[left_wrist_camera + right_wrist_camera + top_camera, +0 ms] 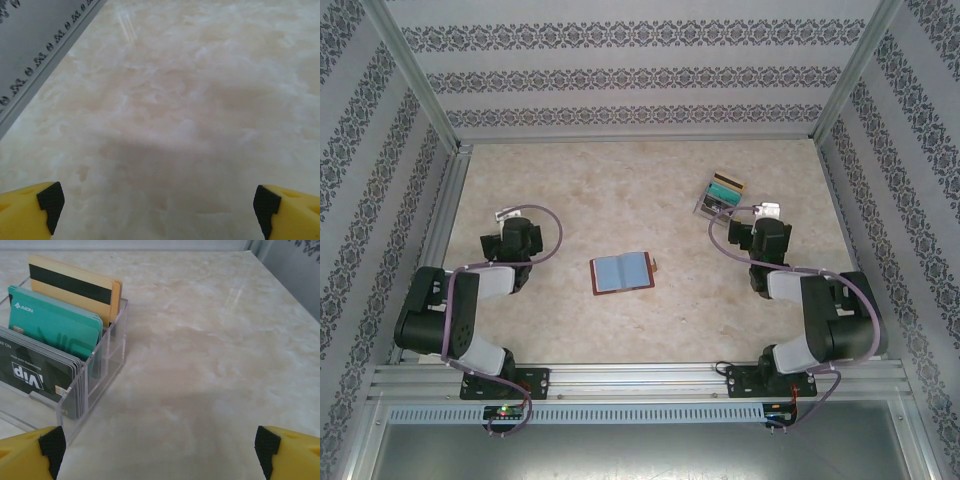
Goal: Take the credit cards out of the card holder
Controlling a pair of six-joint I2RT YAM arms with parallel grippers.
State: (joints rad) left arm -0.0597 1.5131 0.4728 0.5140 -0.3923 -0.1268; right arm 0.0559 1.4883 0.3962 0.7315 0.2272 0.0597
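Here, left gripper (158,205), right gripper (159,446): jaws wide, empty.

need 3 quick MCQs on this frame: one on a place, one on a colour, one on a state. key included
1. Where is the wallet?
A) far left corner
B) middle of the table
C) against the back wall

2. What colour are the middle cards in the box?
A) red
B) white
C) teal

3. What state is the wallet in?
A) lying open
B) snapped shut
C) standing on edge

Key:
1 B, the top view shows it at the table's centre.
2 C, the teal stack sits between the grey cards and the tan cards.
3 A, its blue-grey inside faces up.
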